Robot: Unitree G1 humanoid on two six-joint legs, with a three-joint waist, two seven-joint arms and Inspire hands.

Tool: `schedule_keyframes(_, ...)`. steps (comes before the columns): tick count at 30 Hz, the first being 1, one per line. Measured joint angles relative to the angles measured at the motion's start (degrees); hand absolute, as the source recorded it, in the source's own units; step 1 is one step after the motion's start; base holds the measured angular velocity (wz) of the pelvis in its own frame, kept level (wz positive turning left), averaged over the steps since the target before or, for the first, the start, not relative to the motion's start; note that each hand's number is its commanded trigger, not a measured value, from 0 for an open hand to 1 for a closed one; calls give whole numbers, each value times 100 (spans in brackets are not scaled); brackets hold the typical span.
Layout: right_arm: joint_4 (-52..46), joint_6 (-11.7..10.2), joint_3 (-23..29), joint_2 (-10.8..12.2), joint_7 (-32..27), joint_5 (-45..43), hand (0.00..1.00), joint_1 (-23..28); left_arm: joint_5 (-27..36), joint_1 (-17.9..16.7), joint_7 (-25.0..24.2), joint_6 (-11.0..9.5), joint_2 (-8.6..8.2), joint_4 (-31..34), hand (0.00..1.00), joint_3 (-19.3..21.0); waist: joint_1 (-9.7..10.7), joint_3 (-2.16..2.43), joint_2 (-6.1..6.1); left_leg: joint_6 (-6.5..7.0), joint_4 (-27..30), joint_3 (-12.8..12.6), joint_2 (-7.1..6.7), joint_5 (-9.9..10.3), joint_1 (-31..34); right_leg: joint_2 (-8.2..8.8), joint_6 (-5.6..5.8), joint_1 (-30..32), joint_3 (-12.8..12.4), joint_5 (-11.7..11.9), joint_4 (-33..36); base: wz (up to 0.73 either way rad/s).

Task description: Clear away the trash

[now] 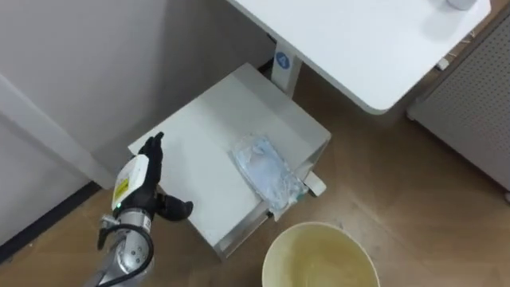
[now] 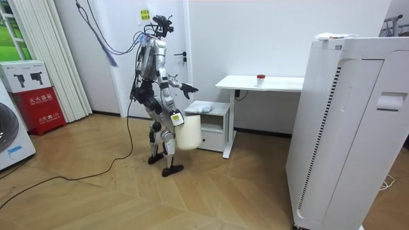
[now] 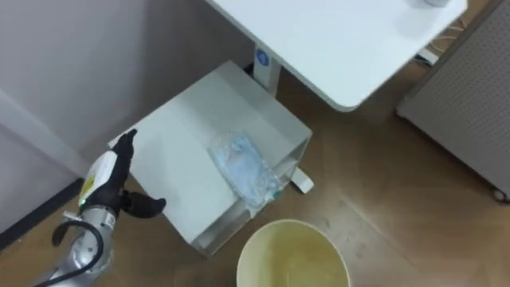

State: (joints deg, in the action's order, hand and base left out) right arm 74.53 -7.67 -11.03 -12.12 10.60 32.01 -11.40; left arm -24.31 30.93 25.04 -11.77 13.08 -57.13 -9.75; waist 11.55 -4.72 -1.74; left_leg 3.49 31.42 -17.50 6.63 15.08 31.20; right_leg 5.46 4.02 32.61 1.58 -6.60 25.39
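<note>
A crumpled clear plastic bag (image 1: 267, 171) (image 3: 243, 169) lies on the right part of a low white cabinet's top (image 1: 211, 127), close to its front edge. My left hand (image 1: 142, 179) (image 3: 107, 179) hovers open over the cabinet's left corner, a hand's width or more short of the bag, fingers straight and thumb spread. A cream bucket (image 1: 319, 259) (image 3: 291, 255) hangs just below the cabinet's front, mouth up. In the room view I stand facing the cabinet (image 2: 214, 118), the bucket (image 2: 187, 135) at my hip by my right hand (image 2: 174, 119), and my left hand (image 2: 187, 88) stretched forward.
A white desk (image 1: 358, 40) stands right behind the cabinet, with its leg (image 1: 283, 68) at the cabinet's back corner. A small object (image 2: 261, 78) sits on the desk. A tall white perforated appliance (image 1: 470, 104) (image 2: 345, 128) stands to the right. A wall (image 1: 96, 64) runs along the left.
</note>
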Motion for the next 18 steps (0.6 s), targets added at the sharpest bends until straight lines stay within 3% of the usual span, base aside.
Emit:
schedule_keyframes(7, -217, -5, -139, -184, -68, 395, 100, 9, -75, 261, 399, -9, 7, -139, 0, 6, 151, -21, -23, -99, 357, -129, 188, 68, 390, -66, -208, 640, 42, -125, 594, -16)
schedule_keyframes(12, -226, -49, -141, -261, -201, 394, 100, 18, -130, 477, 613, -7, 16, -527, 0, 3, 407, -34, -2, -177, 537, -236, 324, 105, 511, -174, -301, 864, -14, -194, 819, -13)
schedule_keyframes(18, -230, -45, -150, -313, -361, 394, 100, 87, -276, 575, 857, -7, 172, -737, 0, -54, 561, -65, 47, -315, 764, -288, 509, 218, 644, -283, -446, 1090, 17, -301, 1064, -14)
